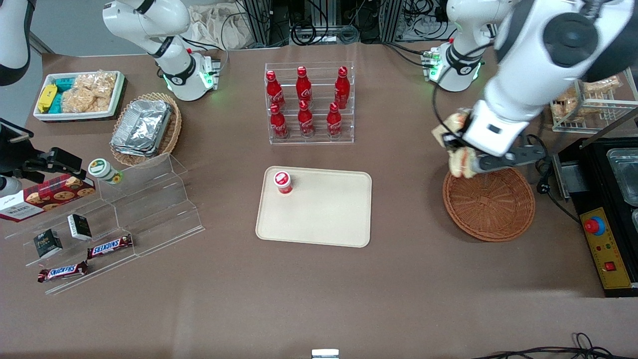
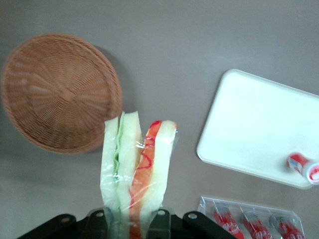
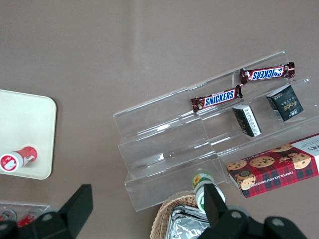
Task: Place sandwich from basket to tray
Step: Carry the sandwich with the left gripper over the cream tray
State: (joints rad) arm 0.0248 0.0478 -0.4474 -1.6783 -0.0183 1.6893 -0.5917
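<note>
Clamped between the tool's (image 2: 133, 219) fingers, the sandwich (image 2: 137, 169) hangs clear of the basket (image 1: 488, 203), well above its rim. From there the tray (image 1: 319, 219) lies sideways toward the parked arm's end, a red-capped cup (image 1: 282, 182) standing in one corner.

The left arm (image 1: 528, 65) is built of glossy white rounded shells with black joint bands and caps. A green light is shown at its base (image 1: 451, 70). The gripper (image 1: 461, 149) is white, its fingers black.
</note>
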